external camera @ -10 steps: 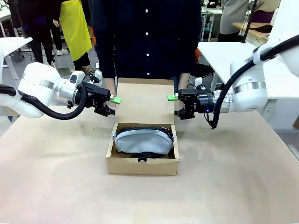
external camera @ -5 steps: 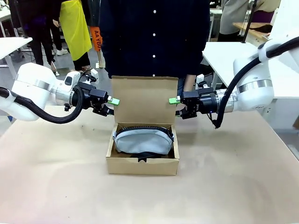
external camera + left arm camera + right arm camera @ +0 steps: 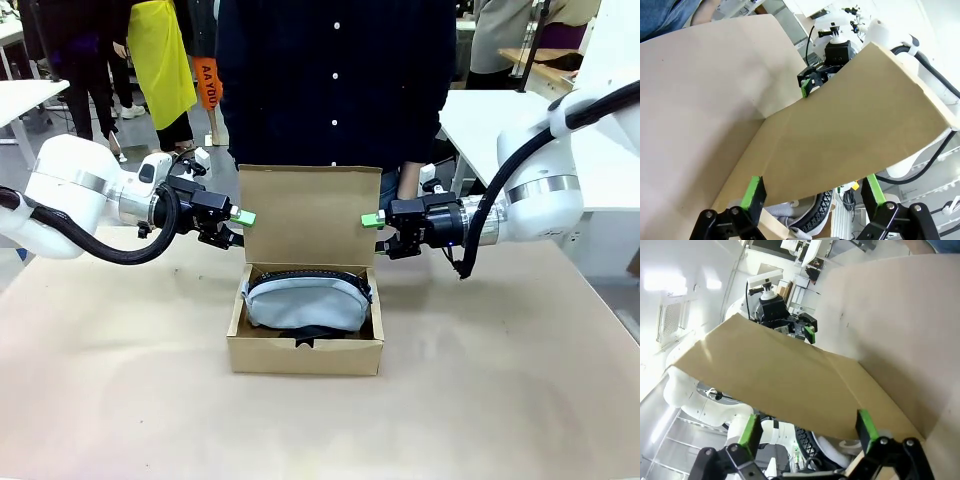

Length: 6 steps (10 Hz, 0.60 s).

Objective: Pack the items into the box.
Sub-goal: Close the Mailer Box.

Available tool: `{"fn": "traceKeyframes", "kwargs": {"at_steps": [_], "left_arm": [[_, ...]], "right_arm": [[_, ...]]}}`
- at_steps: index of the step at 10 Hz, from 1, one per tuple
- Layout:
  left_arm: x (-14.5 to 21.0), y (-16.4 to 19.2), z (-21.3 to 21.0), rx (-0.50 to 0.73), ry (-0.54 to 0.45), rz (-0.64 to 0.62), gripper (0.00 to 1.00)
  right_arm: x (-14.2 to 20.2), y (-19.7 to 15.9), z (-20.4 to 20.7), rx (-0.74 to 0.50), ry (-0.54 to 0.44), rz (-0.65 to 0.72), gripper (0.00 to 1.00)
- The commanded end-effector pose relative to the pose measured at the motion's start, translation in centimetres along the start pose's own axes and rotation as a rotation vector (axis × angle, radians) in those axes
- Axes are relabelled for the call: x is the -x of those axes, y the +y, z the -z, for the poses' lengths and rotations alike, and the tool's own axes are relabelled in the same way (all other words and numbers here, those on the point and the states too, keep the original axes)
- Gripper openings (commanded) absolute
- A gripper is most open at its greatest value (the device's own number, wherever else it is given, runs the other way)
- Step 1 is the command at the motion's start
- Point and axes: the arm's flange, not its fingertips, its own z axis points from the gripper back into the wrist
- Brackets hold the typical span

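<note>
Front camera: robot's near side, facing far across the table [image 3: 120, 400]. Each wrist camera sits close along its own fingers, aimed sideways at the box [image 3: 305, 345] lid flap [image 3: 850, 130], shared by all views.

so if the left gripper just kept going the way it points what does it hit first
Most likely the raised lid flap of the box. The left gripper points across at the flap's side edge, jaws open astride it in its wrist view. The right gripper faces it from the flap's other edge.
</note>
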Motion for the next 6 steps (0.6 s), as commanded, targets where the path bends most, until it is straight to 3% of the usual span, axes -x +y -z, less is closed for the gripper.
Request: {"fn": "traceKeyframes", "kwargs": {"at_steps": [1, 2, 6], "left_arm": [[-0.2, 0.0, 0.0, -0.001, 0.008, -0.006, 1.00], [0.0, 0.0, 0.0, 0.000, 0.000, 0.000, 1.00], [3.3, -2.9, 1.0, -0.089, -0.051, 0.339, 1.00]], "right_arm": [[0.0, 0.0, 0.0, 0.000, 0.000, 0.000, 1.00], [0.6, 0.8, 0.6, -0.008, 0.012, -0.085, 1.00], [4.3, 4.5, 1.5, -0.003, -0.012, -0.354, 1.00]]}}
